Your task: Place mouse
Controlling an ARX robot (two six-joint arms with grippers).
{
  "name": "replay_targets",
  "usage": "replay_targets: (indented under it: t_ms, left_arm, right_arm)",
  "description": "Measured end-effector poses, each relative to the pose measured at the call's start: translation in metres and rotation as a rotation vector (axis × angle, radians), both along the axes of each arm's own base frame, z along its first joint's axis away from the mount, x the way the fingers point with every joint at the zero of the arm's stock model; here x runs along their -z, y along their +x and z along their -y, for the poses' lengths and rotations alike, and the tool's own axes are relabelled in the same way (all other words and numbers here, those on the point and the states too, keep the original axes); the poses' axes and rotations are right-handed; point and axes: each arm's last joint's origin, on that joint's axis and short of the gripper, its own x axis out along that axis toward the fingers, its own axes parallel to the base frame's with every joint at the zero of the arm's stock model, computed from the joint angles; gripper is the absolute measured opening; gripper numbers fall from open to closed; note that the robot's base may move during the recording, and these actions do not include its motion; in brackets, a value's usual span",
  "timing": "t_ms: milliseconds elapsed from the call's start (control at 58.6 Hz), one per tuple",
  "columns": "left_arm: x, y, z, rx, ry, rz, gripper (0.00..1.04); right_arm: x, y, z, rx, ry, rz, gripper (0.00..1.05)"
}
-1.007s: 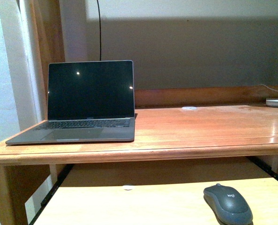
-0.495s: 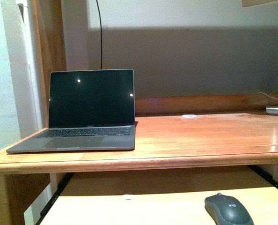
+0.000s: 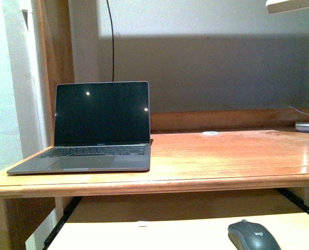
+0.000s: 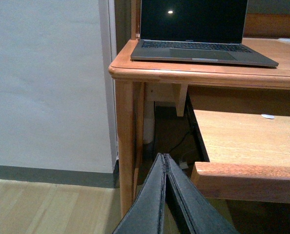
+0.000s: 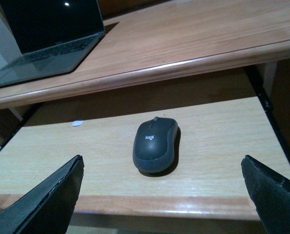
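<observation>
The dark grey mouse (image 3: 254, 235) lies on the pale pull-out shelf (image 3: 144, 237) under the desk, at the front view's bottom right. In the right wrist view the mouse (image 5: 155, 144) sits flat with its logo up. My right gripper (image 5: 162, 168) is open wide, in front of the shelf edge, with the mouse just beyond the gap between its fingers. My left gripper (image 4: 163, 157) is shut and empty, low beside the desk's left leg (image 4: 125, 141). Neither gripper shows in the front view.
An open laptop (image 3: 92, 127) stands on the wooden desk (image 3: 222, 156) at the left. A small white disc (image 3: 210, 133) lies at the desk's back. A small white spot (image 5: 77, 123) lies on the shelf. A black rail (image 5: 264, 105) runs along the shelf's right side.
The front view has shifted: the desk, laptop and mouse all sit lower in the frame than a second ago. The mouse has not moved on the shelf.
</observation>
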Motion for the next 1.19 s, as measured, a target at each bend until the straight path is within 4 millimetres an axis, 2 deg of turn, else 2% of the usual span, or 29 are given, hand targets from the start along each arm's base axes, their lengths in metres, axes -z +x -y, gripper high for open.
replay_targets:
  t_ms: [85,324,666,956,1195]
  left_arm:
    - [0.0,0.0,0.0,0.0,0.0,0.0,0.06]
    - [0.0,0.0,0.0,0.0,0.0,0.0,0.45]
    - [0.0,0.0,0.0,0.0,0.001,0.0,0.98]
    - [0.0,0.0,0.0,0.0,0.002,0.0,0.97]
    - [0.0,0.0,0.0,0.0,0.002,0.0,0.97]
  right_arm:
    - [0.006,0.013,-0.019,0.007,-0.066,-0.025,0.97]
    - [0.025,0.04,-0.057,0.039,-0.239,-0.071,0.97]
    - [0.041,0.076,-0.081,0.146,-0.399,-0.104,0.97]
    - [0.048,0.095,-0.094,0.175,-0.443,-0.151,0.97]
    - [0.052,0.108,-0.094,0.215,-0.493,-0.173,0.97]
